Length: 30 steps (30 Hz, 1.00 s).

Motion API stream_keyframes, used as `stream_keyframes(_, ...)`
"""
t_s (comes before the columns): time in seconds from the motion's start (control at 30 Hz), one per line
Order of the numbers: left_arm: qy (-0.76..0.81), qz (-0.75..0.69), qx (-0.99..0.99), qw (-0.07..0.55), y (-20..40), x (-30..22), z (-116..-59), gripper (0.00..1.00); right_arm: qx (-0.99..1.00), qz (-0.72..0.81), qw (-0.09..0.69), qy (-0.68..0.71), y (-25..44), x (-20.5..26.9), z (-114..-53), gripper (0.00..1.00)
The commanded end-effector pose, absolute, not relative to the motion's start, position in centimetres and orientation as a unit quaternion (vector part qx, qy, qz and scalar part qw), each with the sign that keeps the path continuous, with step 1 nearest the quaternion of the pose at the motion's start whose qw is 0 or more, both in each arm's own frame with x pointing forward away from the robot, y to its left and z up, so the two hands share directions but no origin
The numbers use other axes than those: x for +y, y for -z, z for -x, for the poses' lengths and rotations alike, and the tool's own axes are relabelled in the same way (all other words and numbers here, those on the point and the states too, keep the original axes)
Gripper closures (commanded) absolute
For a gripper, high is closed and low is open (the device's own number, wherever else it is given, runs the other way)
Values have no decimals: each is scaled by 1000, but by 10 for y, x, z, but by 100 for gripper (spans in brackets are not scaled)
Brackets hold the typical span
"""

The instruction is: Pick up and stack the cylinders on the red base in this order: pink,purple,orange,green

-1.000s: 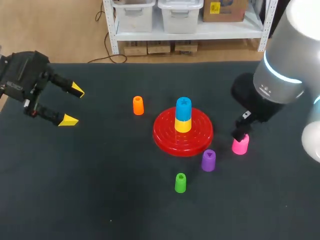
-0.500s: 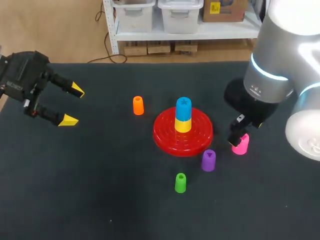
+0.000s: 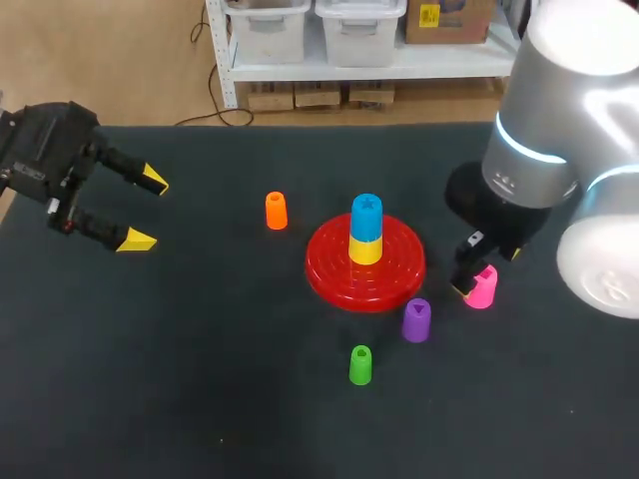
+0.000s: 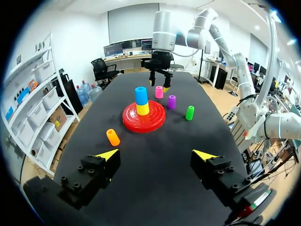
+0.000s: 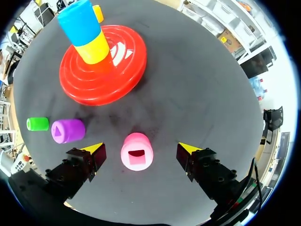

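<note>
The red base sits mid-table with a yellow cylinder and a blue cylinder stacked on it. A pink cylinder stands to its right; in the right wrist view the pink cylinder lies between the open fingers of my right gripper, untouched. My right gripper hangs over it in the head view. The purple cylinder and green cylinder stand in front of the base, the orange cylinder to its left. My left gripper is open at the far left, holding nothing.
The black table reaches bare toward the front and left. In the left wrist view the base and the cylinders lie well ahead of the left gripper, the orange cylinder nearest.
My right gripper has shifted left and lowered around the pink cylinder, staying open. The left arm and the cylinders have not moved.
</note>
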<state>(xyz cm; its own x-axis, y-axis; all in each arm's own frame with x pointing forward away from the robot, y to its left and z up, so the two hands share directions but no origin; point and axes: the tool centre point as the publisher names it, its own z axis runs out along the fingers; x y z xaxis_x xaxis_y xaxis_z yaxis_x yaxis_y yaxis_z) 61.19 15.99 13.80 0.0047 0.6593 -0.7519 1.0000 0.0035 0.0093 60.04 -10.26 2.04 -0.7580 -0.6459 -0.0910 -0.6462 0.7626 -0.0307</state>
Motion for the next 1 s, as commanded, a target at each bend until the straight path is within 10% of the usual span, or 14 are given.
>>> stream_keyframes(0.03, 288, -644, 643, 298, -137, 161, -611, 0, 938, 344, 41, -5, -18, -101, -605, 0)
stream_keyframes(0.27, 288, -644, 643, 298, -137, 161, -611, 0, 938, 344, 35, -4, -16, -102, -606, 6)
stream_keyframes(0.43, 288, -644, 643, 298, -137, 161, -611, 0, 938, 344, 31, -5, -15, -102, -606, 100)
stream_keyframes(1.0, 288, -644, 643, 298, -137, 161, -611, 0, 938, 344, 36, -6, -20, -101, -606, 100)
